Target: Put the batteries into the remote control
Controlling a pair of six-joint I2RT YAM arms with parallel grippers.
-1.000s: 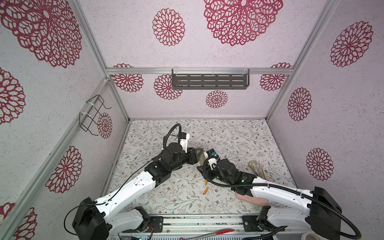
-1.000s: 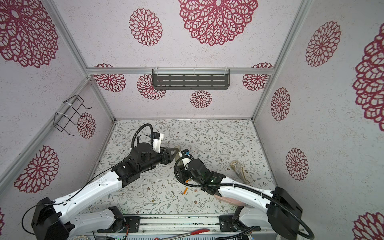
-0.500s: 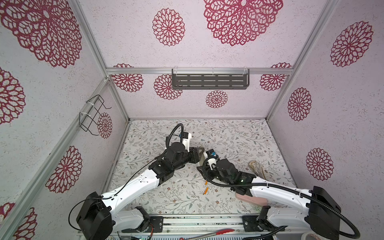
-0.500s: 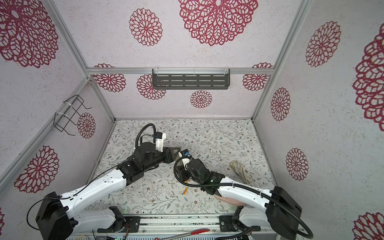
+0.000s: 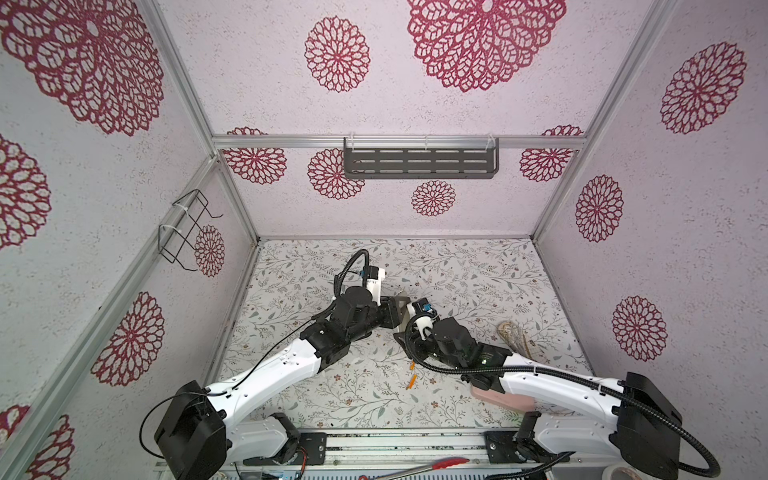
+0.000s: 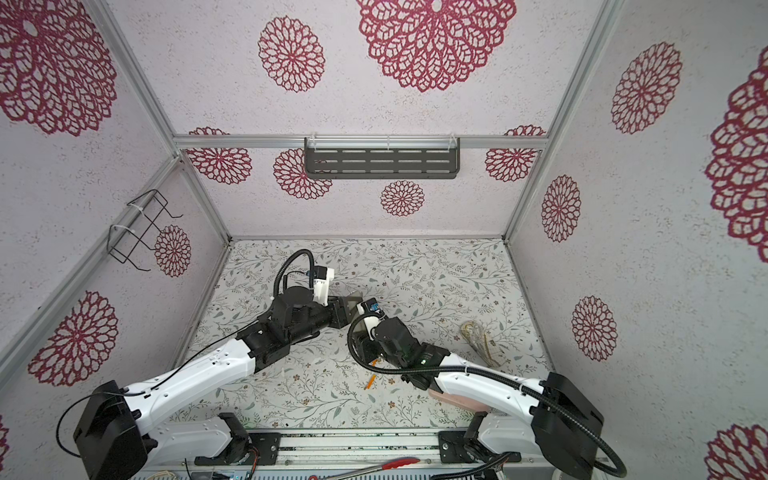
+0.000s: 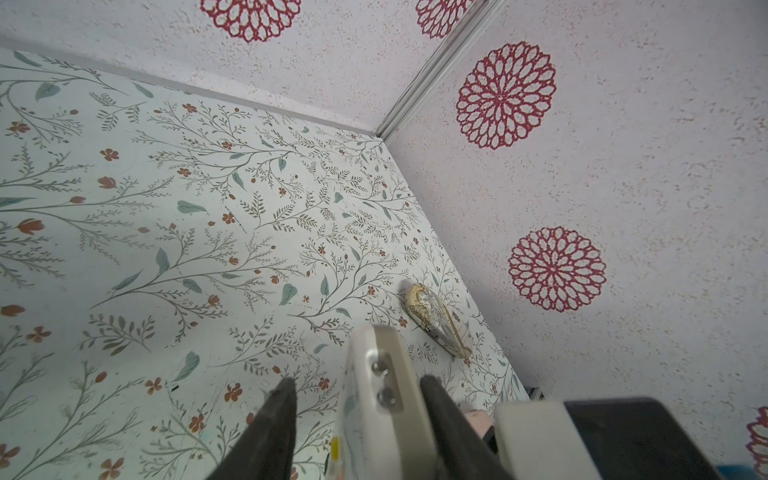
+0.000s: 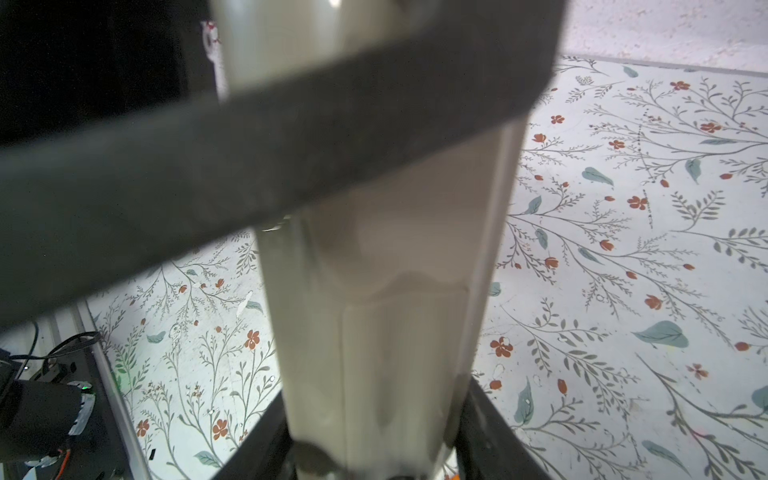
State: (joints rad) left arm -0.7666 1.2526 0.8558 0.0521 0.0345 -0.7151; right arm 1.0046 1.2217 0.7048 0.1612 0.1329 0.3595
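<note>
Top views: left tool (image 5: 395, 309) is closing in on the remote control (image 5: 402, 301), which is being held up over the mid-desk (image 5: 478, 270). The batteries (image 5: 411, 382) are lying on the desk, unloaded.

Left wrist: the jaws are narrowing around the remote's end. One finger (image 7: 436, 407) is touching it and the other is still apart, so it isn't gripping yet. Probably bracing for cover removal.

Right wrist: right tool (image 8: 374, 440) is clamping the remote, beige back showing.

The beige-backed remote control (image 8: 395, 311) is held aloft; two orange batteries (image 5: 411, 382) lie loose on the table (image 5: 291, 286).
</note>
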